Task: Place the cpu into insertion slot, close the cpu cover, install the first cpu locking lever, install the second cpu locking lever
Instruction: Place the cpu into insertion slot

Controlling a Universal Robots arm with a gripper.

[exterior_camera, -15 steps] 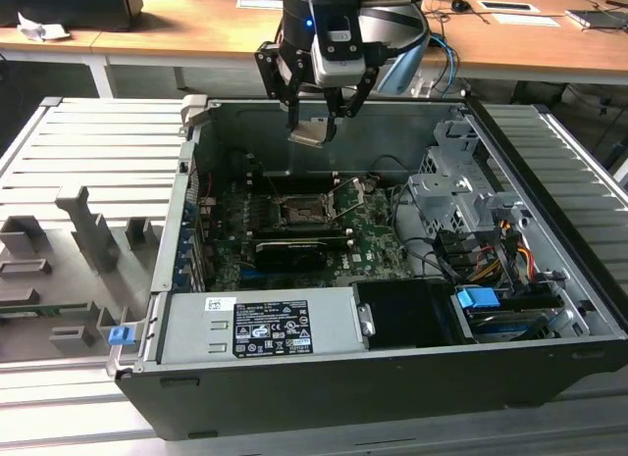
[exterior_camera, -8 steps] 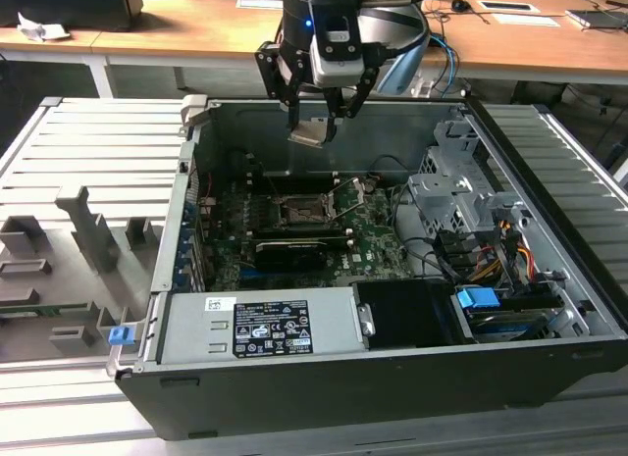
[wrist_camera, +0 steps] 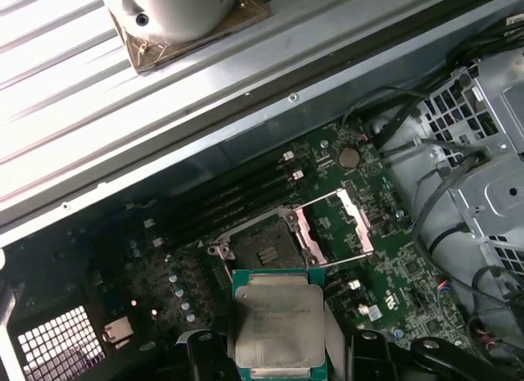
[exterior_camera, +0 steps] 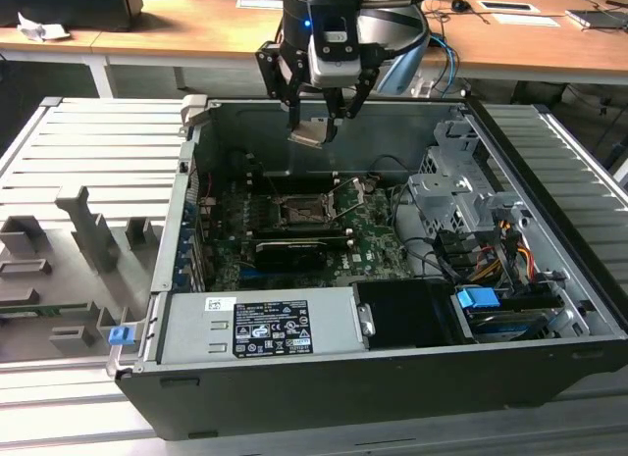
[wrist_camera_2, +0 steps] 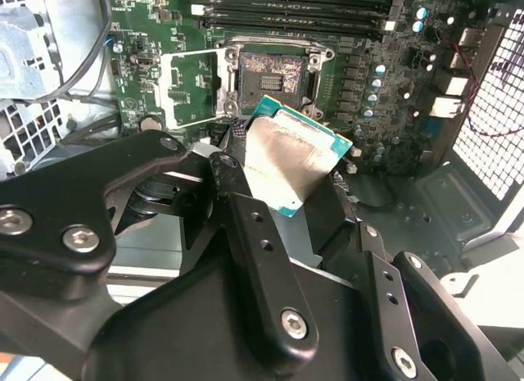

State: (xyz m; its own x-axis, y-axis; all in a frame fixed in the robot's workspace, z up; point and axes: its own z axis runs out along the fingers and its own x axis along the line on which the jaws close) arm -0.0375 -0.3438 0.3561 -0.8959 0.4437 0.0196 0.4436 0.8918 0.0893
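Observation:
My gripper (exterior_camera: pixel 317 121) hangs above the back of the open computer case, shut on the cpu (exterior_camera: pixel 308 134), a pale silvery square plate with a green edge. In both wrist views the cpu (wrist_camera_2: pixel 295 156) (wrist_camera: pixel 278 319) sits between the black fingers (wrist_camera_2: pixel 237 180), tilted, well above the board. The insertion slot (exterior_camera: pixel 302 213) (wrist_camera_2: pixel 273 74) (wrist_camera: pixel 264 248) lies bare below it, a black socket with a dark centre. The cpu cover (wrist_camera_2: pixel 190 88) (wrist_camera: pixel 337 225) is flipped open beside the slot. Thin locking levers (wrist_camera: pixel 344 260) stand raised next to the cover.
A labelled power supply box (exterior_camera: pixel 260 324) fills the case front. A grey drive cage with cables (exterior_camera: pixel 461 196) stands at the exterior view's right. A long black card (exterior_camera: pixel 289 250) lies just in front of the slot, with memory slots (wrist_camera_2: pixel 295 8) beside it. A grey fixture tray (exterior_camera: pixel 78 240) sits outside the case.

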